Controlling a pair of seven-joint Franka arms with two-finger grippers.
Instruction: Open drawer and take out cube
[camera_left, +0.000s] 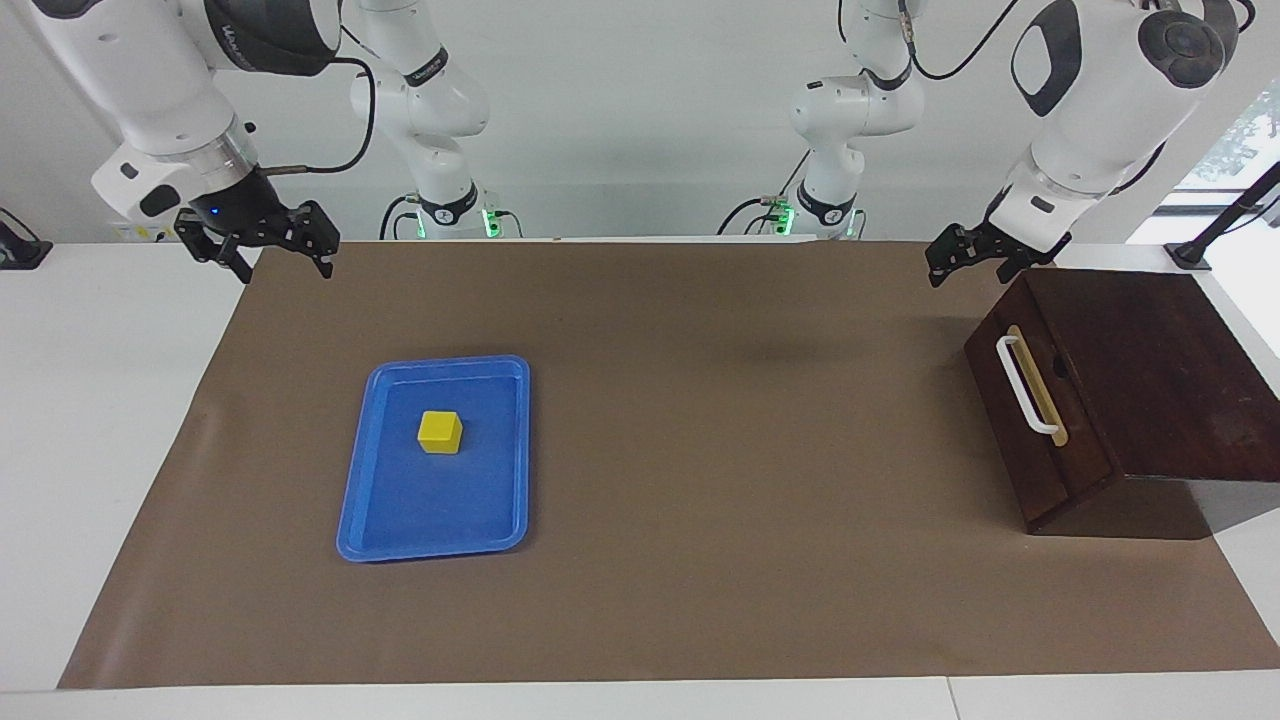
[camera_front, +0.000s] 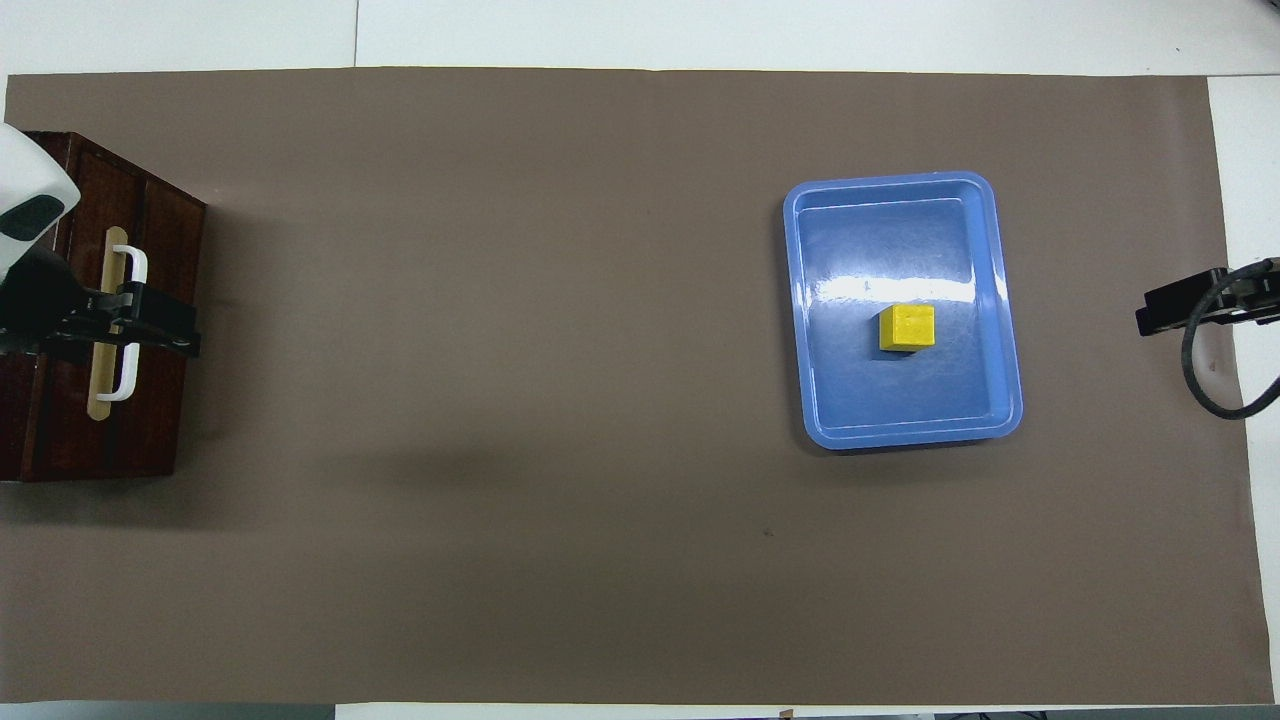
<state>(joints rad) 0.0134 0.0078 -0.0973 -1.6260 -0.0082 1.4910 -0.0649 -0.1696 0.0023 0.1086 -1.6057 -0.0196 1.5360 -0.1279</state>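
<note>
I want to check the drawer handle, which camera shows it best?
The facing view: the white handle on the drawer shows whole there. In the overhead view the raised left gripper covers its middle, leaving only the ends visible.

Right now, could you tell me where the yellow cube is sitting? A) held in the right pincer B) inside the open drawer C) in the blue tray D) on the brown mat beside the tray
C: the yellow cube rests in the blue tray, and the wooden drawer is shut.
</note>
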